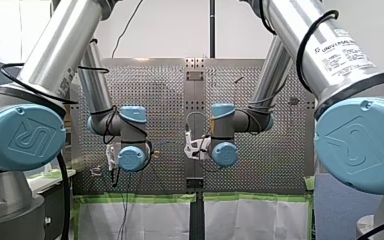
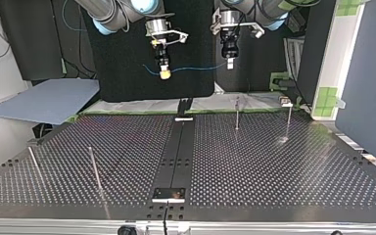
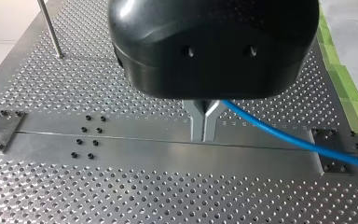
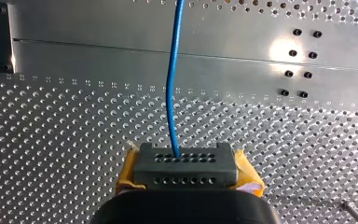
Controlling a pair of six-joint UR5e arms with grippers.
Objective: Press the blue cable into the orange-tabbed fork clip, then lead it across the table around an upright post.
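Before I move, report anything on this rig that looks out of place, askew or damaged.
Nothing stands out. The blue cable runs unkinked between my right gripper and my left gripper, both above the table; no damage shows.

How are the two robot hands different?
My left gripper has bare metal fingers; my right gripper has yellow pads. My left gripper's tip is slim; my right gripper's is broad, with a grey holed block. Both are shut on the blue cable, above the table.
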